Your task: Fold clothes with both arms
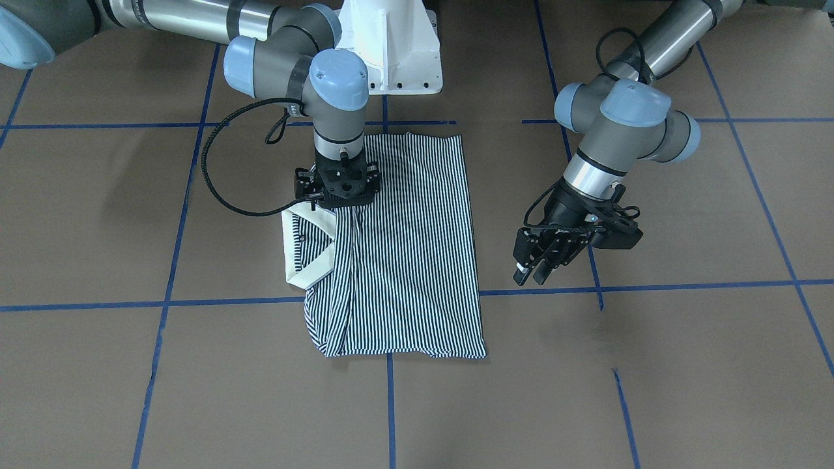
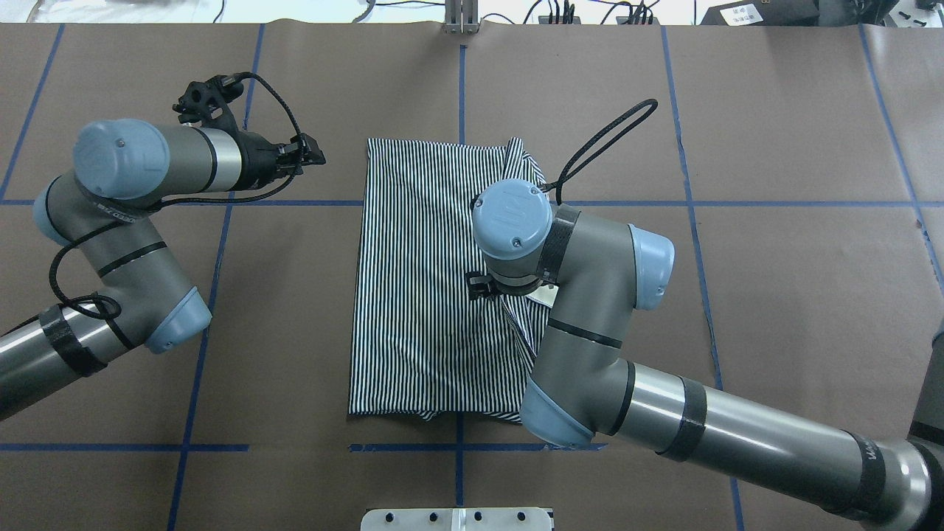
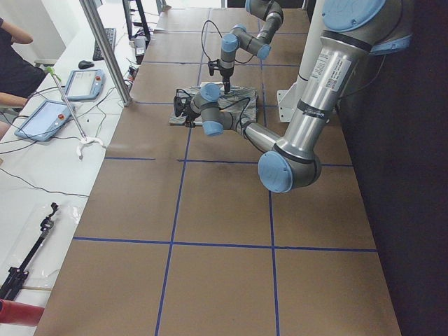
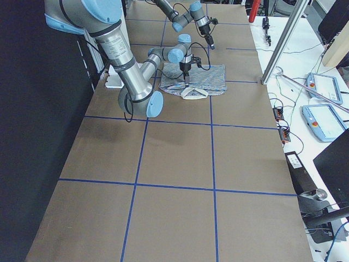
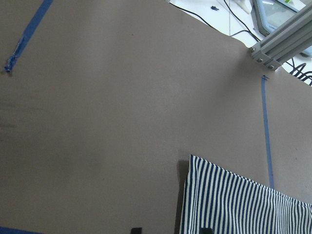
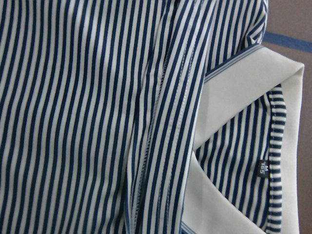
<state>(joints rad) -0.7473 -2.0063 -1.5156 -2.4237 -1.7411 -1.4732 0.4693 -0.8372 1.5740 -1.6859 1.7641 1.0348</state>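
The striped polo shirt (image 1: pixel 404 247) lies flat and partly folded at the table's middle, also in the overhead view (image 2: pixel 420 295). Its cream collar (image 1: pixel 313 260) points to the robot's right. My right gripper (image 1: pixel 335 198) points straight down onto the shirt beside the collar. Its fingers look spread and no cloth is lifted. The right wrist view shows a folded striped flap (image 6: pixel 156 122) and the collar (image 6: pixel 229 97) close up, with no fingers. My left gripper (image 1: pixel 531 273) is partly open and empty, off the shirt's far left corner (image 2: pixel 313 156). Its tips (image 5: pixel 170 230) show near the shirt's corner (image 5: pixel 234 204).
The white pedestal base (image 1: pixel 391 45) stands at the table's robot side. Blue tape lines (image 1: pixel 228 303) grid the brown table. An aluminium post (image 4: pixel 281 43) and tablets (image 3: pixel 42 119) stand along the operators' side.
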